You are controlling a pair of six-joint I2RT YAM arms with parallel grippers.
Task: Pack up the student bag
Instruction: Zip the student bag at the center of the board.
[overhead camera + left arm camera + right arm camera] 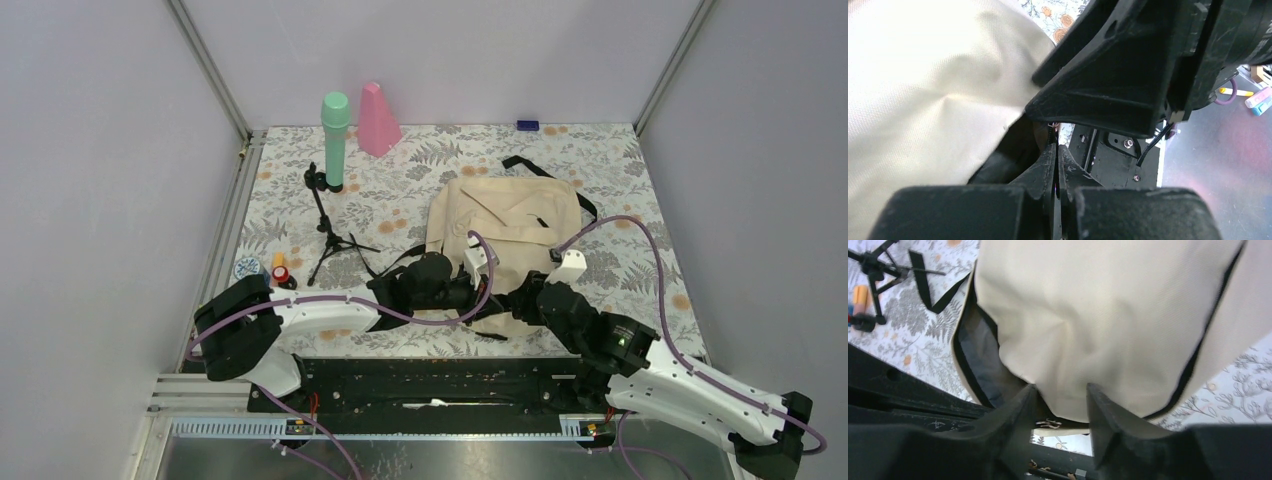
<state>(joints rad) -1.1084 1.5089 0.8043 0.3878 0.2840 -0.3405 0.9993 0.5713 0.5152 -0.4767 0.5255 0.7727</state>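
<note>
The cream student bag [505, 215] lies mid-table [610, 160], its mouth toward the near edge. At that mouth the left gripper [1055, 145] is pressed fully closed; whether it pinches anything cannot be told. The right gripper [1060, 392] stands partly open, with cream fabric lying beyond its fingertips.
</note>
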